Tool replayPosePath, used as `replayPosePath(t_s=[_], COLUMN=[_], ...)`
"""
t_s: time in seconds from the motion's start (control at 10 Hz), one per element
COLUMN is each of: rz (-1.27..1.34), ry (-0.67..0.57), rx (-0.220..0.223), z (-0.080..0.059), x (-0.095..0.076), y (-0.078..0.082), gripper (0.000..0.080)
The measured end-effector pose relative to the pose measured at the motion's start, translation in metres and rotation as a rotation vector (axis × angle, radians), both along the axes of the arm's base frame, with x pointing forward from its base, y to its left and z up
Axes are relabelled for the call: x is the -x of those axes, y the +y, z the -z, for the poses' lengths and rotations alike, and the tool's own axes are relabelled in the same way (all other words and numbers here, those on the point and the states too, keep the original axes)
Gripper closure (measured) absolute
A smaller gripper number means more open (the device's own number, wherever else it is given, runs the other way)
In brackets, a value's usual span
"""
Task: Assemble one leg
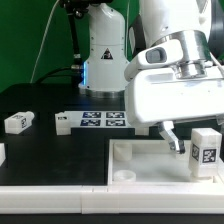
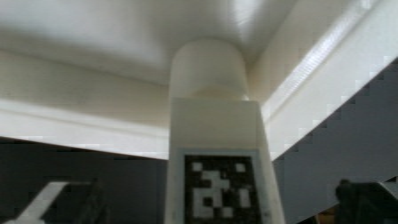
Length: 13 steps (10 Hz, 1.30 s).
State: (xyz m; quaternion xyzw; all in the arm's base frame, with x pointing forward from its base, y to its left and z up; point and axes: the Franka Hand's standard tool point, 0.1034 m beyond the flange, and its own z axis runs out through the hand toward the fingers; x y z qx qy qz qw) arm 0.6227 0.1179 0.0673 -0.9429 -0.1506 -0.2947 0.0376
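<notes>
A white leg [image 1: 205, 150] with a black-and-white tag stands upright on the white tray [image 1: 130, 165], near the corner at the exterior view's right. In the wrist view the leg [image 2: 221, 130] runs between my two dark fingers, with a gap on each side, and its far end meets the tray's rounded corner [image 2: 107, 90]. My gripper [image 1: 186, 140] is open around the leg [image 2: 210, 200] without touching it. A second leg [image 1: 18, 121] lies on the black table at the exterior view's left.
The marker board [image 1: 95, 120] lies on the table behind the tray. Another white part [image 1: 2, 153] shows at the left edge. The white robot base [image 1: 103, 55] stands at the back. The tray's raised rim [image 1: 125, 148] runs along its back edge.
</notes>
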Motion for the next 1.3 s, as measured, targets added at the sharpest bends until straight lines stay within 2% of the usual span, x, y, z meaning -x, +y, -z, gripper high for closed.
replayPosePath(t_s=[0.2, 0.4, 0.5, 0.8, 0.9, 1.0, 1.3], rz=[0.049, 0.127, 0.135, 0.132, 0.107, 0.094, 0.065], ry=[0.009, 0.017, 0.019, 0.031, 0.183, 0.266, 0.506], rx=[-0.022, -0.062, -0.067, -0.066, -0.061, -0.057, -0.046], z=[-0.017, -0.027, -0.031, -0.029, -0.023, -0.027, -0.027], x=[-0.004, -0.007, -0.008, -0.007, 0.002, 0.0, 0.001], y=[0.001, -0.001, 0.0, 0.0, 0.008, 0.009, 0.005], gripper=[0.015, 0.015, 0.015, 0.015, 0.015, 0.015, 0.015])
